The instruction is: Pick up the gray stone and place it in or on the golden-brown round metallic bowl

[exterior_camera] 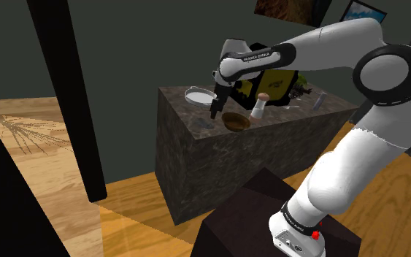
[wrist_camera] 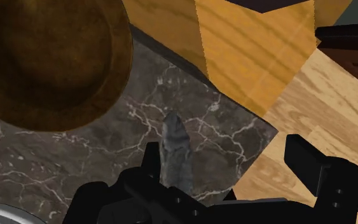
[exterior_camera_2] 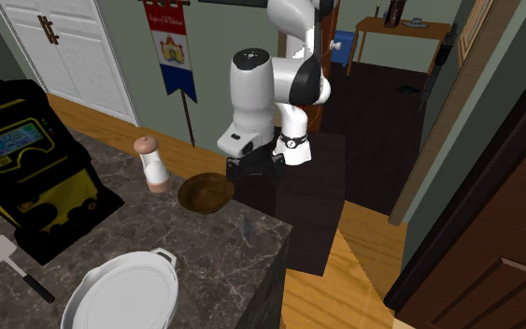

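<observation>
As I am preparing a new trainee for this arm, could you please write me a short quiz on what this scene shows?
1. True or false: the gray stone lies inside the brown bowl.
2. The claw is: A) shut on nothing; B) open, holding nothing; C) shut on the stone.
3. Fill the gap: the pale shaker stands between the bowl and the yellow-and-black ____.

Key
1. False: it lies on the dark marbled counter, outside the bowl.
2. B: in the wrist view the fingers stand apart.
3. machine.
</observation>
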Motion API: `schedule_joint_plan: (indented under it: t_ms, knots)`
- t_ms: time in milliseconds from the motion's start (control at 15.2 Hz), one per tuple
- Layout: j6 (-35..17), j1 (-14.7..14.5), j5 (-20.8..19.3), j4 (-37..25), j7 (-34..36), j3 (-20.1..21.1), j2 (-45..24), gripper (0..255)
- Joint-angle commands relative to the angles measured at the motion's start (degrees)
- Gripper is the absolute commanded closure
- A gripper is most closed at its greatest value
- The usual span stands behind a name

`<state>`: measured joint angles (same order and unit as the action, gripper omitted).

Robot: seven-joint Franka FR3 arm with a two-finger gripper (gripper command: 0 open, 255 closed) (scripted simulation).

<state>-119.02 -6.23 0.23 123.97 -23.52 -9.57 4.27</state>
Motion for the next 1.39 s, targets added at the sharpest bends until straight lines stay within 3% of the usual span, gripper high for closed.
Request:
schedule_joint_plan:
  t_ms: [0,264,726,1254,1320]
  knots:
    - [-1.37,-0.17,0.9,-3.39,-3.1,-0.18,-5.07,0]
    - [-2.93,-0.19,2.24,-9.03,-7.43,0.36,-12.8,0]
    - [-8.28,-0.08,2.9,-6.36,-7.87,0.55,-15.52,0]
    - [-8.27,-0.08,2.9,-6.36,-7.87,0.55,-15.52,0]
    - [-8.27,-0.08,2.9,-6.36,-7.87,0.55,-15.52,255]
